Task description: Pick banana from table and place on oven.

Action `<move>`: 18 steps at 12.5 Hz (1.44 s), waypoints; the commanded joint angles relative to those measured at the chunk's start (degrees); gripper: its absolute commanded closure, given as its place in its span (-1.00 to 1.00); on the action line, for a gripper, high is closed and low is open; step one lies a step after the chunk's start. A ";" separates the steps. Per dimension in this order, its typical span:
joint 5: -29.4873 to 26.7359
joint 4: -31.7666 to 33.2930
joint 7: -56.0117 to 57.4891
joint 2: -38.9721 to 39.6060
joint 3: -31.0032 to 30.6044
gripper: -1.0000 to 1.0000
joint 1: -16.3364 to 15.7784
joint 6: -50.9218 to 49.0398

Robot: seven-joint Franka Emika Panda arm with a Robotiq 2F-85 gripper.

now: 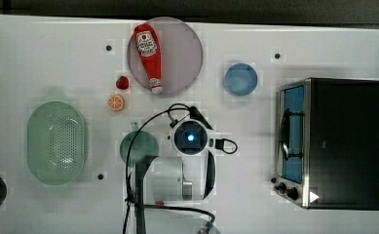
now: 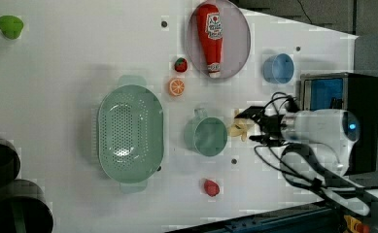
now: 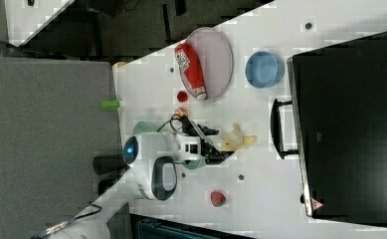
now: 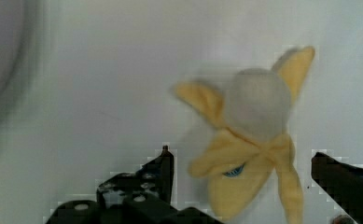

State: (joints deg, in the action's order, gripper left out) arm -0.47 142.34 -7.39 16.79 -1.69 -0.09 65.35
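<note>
The banana [image 4: 254, 140], pale yellow with a cream core and splayed peel ends, lies on the white table [image 1: 55, 58]. My gripper [image 4: 244, 163] is open, with one black finger on each side of the banana's lower end. In the left view the banana [image 2: 240, 128] lies between the green cup and my gripper [image 2: 255, 127]. In the right view the banana [image 3: 238, 139] sticks out from the gripper [image 3: 218, 143] towards the oven [image 3: 350, 124]. The oven [image 1: 338, 141] has a black top and a blue glass door and stands at the top view's right. My wrist [image 1: 191, 138] hides the banana in the top view.
A ketchup bottle [image 1: 148, 56] lies on a pink plate [image 1: 187, 48]. A blue bowl [image 1: 240, 79] stands near the oven. A strawberry [image 1: 123, 82], an orange slice [image 1: 115, 102], a green cup [image 1: 138, 147] and a green colander [image 1: 56, 142] are at the top view's left.
</note>
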 commanded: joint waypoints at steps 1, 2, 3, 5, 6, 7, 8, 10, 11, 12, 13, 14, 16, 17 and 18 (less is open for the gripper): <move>0.71 0.54 -1.99 2.04 0.52 -1.00 0.48 4.38; 0.71 0.54 -2.00 2.71 0.34 -0.93 0.47 5.48; 0.71 0.54 -2.02 2.99 0.25 -0.69 0.48 5.76; 0.71 0.23 -2.04 2.83 0.25 -0.18 0.51 5.97; 0.71 0.23 -2.04 2.86 0.25 0.06 0.52 5.90; 0.71 0.32 -2.04 2.94 0.17 0.27 0.51 5.92; 0.71 0.09 -2.04 2.85 0.05 0.45 0.51 5.99; 0.71 -0.69 -2.05 2.14 -0.23 0.45 0.50 5.99; 0.71 -1.41 -2.10 0.80 -0.25 0.45 0.51 5.96; 0.68 -2.52 -2.26 -1.49 -0.12 0.45 0.58 5.38; 0.68 -3.84 -2.26 -4.44 -0.08 0.45 0.68 3.36; 0.69 -5.53 -2.26 -7.78 -0.05 0.46 0.76 -0.83; 0.69 -10.16 -2.25 -14.81 0.16 0.45 0.88 -14.15; 0.68 -12.89 -2.25 -18.07 0.48 0.46 0.94 -21.11; 0.68 -15.78 -2.26 -20.96 1.07 0.45 0.98 -27.88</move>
State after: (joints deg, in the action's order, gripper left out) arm 0.35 130.48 -7.47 0.82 -1.45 -0.02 39.64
